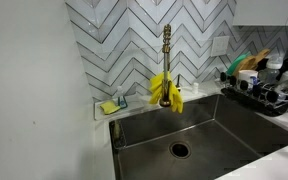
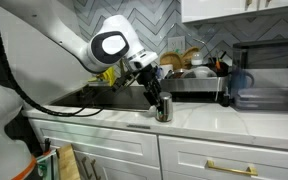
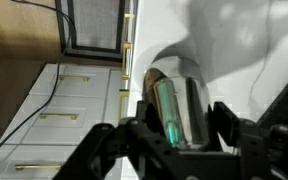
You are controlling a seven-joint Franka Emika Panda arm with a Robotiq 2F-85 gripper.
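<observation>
Cup (image 3: 179, 105): bare metal, brushed, soft sheen, greenish refl. on side.
Desk (image 2: 234, 118): white, stone-look, smooth, glossy.
End effector (image 3: 174, 140): black, matt, plastic-like.
Sink (image 1: 214, 125): st. steel, satin.
Faucet (image 1: 167, 45): brass-tone metal.
Yellow item (image 1: 166, 90) on faucet: cloth or rubber, can't tell.
Backsplash tiles (image 1: 124, 35): glossy ceramic.
Cabinets (image 2: 114, 150): white, matt.

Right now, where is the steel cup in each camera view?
In an exterior view: steel cup on the countertop, centre.
Wrist view: centre, between the fingers.
In an exterior view, with the faucet: not in it.
Landmark: dish rack, in both exterior views.
</observation>
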